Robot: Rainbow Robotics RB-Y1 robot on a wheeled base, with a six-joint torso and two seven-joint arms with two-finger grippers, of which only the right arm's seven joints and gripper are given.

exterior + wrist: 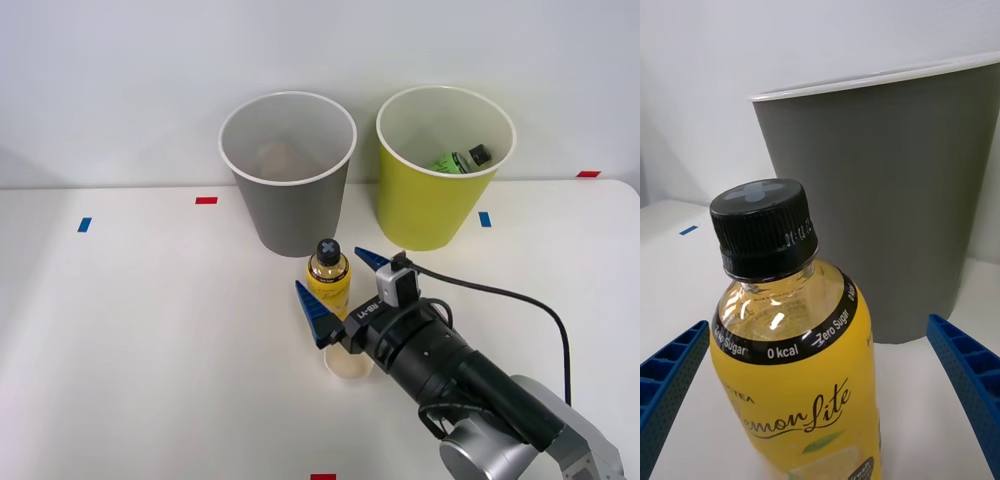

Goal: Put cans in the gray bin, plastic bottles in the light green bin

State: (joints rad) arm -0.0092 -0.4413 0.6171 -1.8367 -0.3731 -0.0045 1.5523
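Right end effector (342, 293) nearest the camera: blue ribbed fingers spread wide either side of the yellow bottle (328, 274), not yet touching it. Bottle stands upright on the desk (150, 330), just in front of the gray bin (288, 170).

Risks (judged): one finger meeting the bottle first could tip it against the gray bin. A small white cup (349, 366) sits under the wrist and may get nudged.

Light green bin (445, 165) holds one greenish bottle (462, 160). Gray bin contents unclear.
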